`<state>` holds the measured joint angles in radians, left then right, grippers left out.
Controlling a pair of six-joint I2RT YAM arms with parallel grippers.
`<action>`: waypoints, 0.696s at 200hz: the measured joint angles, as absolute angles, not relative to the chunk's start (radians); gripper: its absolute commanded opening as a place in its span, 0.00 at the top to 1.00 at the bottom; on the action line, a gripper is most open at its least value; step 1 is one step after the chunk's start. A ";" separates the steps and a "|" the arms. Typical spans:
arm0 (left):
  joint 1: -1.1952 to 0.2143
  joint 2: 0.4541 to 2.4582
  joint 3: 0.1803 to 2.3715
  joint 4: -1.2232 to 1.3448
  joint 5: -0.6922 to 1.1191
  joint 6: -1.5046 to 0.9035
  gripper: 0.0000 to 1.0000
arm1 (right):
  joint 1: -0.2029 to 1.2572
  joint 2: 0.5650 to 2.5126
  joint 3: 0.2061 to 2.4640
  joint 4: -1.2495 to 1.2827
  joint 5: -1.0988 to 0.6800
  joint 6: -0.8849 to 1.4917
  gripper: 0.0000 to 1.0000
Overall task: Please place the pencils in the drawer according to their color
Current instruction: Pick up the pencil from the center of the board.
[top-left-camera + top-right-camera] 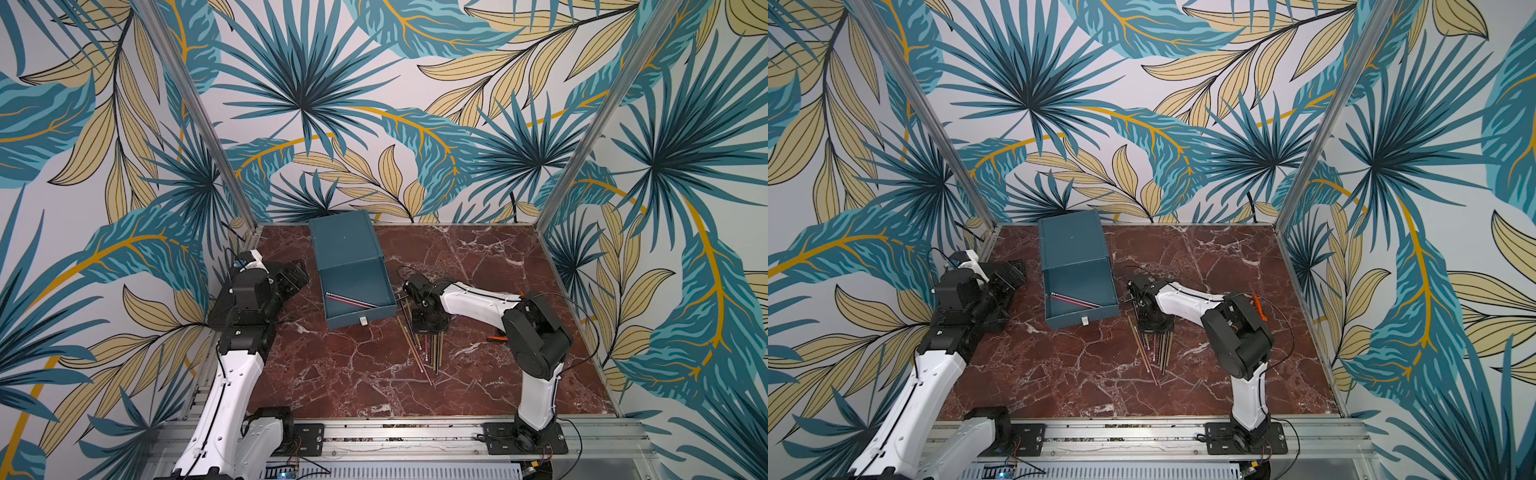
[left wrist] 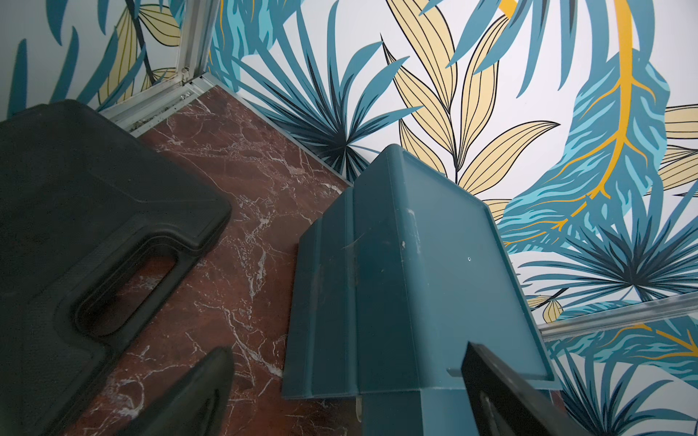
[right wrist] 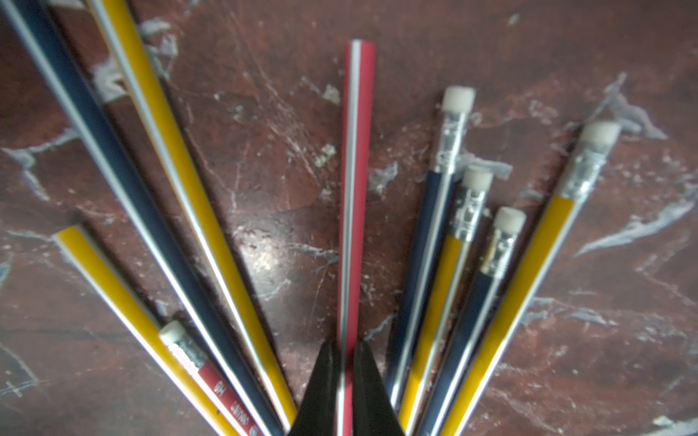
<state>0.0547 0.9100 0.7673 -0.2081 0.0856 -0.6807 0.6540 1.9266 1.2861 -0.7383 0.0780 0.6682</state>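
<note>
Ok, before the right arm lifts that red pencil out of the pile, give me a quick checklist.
1. Right gripper shut on the red pencil: ok.
2. Only one pencil between the jaws: ok.
3. Drawer open: ok.
4. Pencils in the drawer red too: ok.
5. Neighbouring blue pencil clear of the fingers: cannot tell.
6. Left gripper open, holding nothing: ok.

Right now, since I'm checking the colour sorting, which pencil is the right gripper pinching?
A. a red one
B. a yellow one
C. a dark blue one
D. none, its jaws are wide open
A: in the right wrist view the right gripper has its jaws closed on the red pencil, while the other pencils lie free on the table beside it.
</note>
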 measured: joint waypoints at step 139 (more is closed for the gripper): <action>0.056 0.909 0.767 -0.208 0.084 -0.681 0.00 | 0.643 1.706 1.355 -0.732 0.143 0.472 1.00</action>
<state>0.0559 0.9092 0.7673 -0.2081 0.0841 -0.6807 0.6430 1.7061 1.3552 -0.7322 0.1432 0.4717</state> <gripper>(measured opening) 0.998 0.103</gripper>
